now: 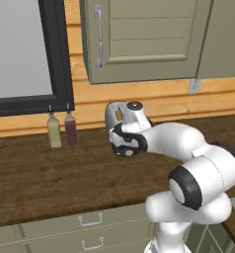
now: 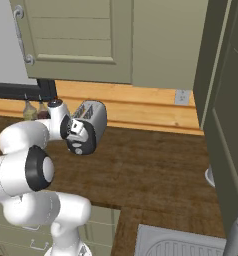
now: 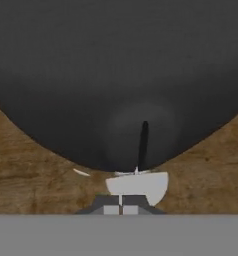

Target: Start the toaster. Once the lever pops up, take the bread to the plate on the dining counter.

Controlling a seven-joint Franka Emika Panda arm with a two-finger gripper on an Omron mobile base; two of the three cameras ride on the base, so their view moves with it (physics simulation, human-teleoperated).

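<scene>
The toaster presented a smooth, silver-grey metallic shell with a soft sheen, and its end panel was matt black, evenly dull, with a faint lighter patch around the lever slot. The counter was dark-brown wood with pronounced grain and a low, satin finish. The wall boards behind it were lighter, honey-toned wood, smooth and horizontally planked. The upper cabinet doors carried flat olive-green paint, matt, with a polished metal handle. The two bottles looked glassy and translucent. The window frame was plain matt black.
</scene>
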